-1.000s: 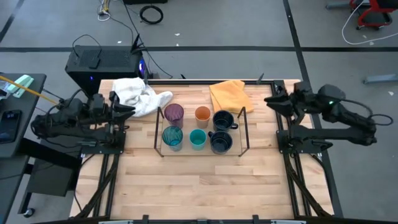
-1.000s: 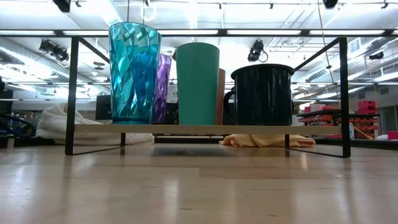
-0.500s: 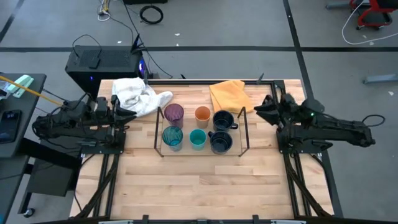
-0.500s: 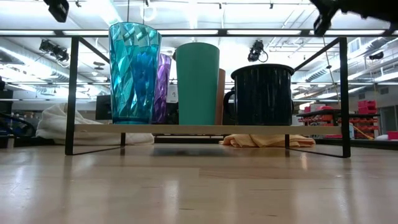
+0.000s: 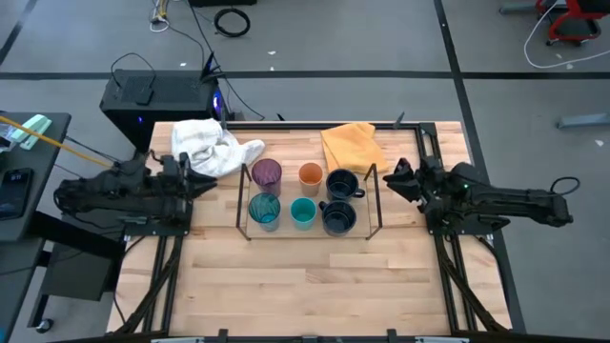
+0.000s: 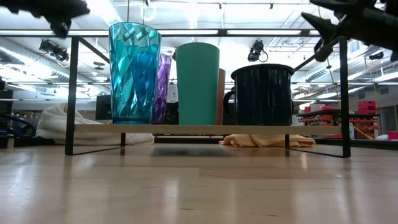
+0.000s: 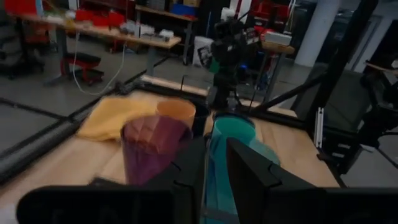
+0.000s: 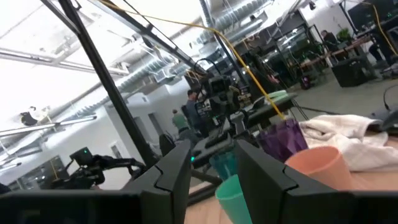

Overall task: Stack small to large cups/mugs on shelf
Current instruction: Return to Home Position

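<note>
So all six cups are standing upright on the shelf (image 6: 205,129), mouths up and long axes vertical, in two rows of three. The shelf's long side runs across the counter (image 5: 305,286) from one gripper toward the other, and it sits right between them.

Closest to the left gripper (image 5: 198,179) are the purple tumbler (image 5: 266,173) and the teal-blue patterned cup (image 5: 264,209). Closest to the right gripper (image 5: 390,179) are the far navy mug (image 5: 340,183), handle pointing toward that gripper, and the near navy mug (image 5: 337,218), handle pointing the other way at the small teal cup (image 5: 303,212). The orange cup (image 5: 310,174) is the middle one in the tumbler's row.

Both grippers hang just off the shelf's ends, aimed at the cups and touching nothing. The left one's fingers show a narrow gap, the right one's sit a bit wider apart, and both are empty. A white cloth (image 5: 212,145) lies near the left gripper, and a yellow cloth (image 5: 351,146) is beyond the orange cup.
</note>
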Robot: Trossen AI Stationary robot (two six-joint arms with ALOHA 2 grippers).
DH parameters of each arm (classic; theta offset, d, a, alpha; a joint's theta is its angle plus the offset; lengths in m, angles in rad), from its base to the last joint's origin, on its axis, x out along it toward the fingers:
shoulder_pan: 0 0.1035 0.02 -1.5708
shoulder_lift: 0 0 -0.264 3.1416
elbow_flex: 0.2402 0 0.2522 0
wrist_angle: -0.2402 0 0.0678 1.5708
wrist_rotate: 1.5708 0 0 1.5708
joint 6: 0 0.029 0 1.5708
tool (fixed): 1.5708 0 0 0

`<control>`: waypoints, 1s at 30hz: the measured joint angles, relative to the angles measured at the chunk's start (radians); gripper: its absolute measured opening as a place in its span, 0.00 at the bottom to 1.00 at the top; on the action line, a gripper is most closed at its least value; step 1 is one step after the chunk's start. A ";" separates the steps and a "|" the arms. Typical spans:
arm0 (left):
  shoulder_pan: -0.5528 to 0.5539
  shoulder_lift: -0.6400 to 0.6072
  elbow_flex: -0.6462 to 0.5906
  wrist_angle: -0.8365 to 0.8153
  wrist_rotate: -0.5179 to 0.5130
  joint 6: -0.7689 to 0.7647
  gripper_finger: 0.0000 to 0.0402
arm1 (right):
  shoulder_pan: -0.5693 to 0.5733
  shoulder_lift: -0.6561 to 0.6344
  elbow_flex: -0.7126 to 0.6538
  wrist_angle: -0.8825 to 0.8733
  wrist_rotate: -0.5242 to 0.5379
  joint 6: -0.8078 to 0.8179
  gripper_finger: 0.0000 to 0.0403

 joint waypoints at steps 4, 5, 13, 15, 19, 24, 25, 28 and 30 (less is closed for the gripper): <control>0.001 -0.038 -0.099 0.083 0.001 -0.036 0.18 | -0.008 0.000 -0.025 -0.001 0.000 -0.024 0.33; 0.001 -0.050 -0.121 0.097 0.000 -0.042 0.17 | -0.010 0.000 -0.029 -0.004 0.000 -0.035 0.33; 0.001 -0.097 -0.162 0.151 0.000 -0.033 0.18 | -0.011 0.003 -0.010 -0.102 0.011 -0.302 0.33; 0.001 -0.104 -0.162 0.138 0.001 -0.033 0.19 | -0.012 0.003 -0.006 -0.143 0.012 -0.321 0.33; 0.001 -0.104 -0.162 0.080 0.001 -0.047 0.19 | -0.012 0.003 -0.006 -0.243 0.010 -0.314 0.33; 0.001 -0.104 -0.162 0.053 0.001 -0.054 0.18 | -0.012 0.001 -0.006 -0.280 0.000 -0.302 0.31; 0.001 -0.104 -0.162 0.052 0.001 -0.056 0.18 | -0.012 0.000 -0.006 -0.271 0.000 -0.303 0.29; 0.001 -0.104 -0.162 0.036 0.001 -0.059 0.17 | -0.012 0.000 -0.006 -0.262 -0.003 -0.295 0.22; 0.001 -0.104 -0.162 0.024 0.001 -0.060 0.17 | -0.012 0.000 -0.006 -0.262 -0.008 -0.292 0.16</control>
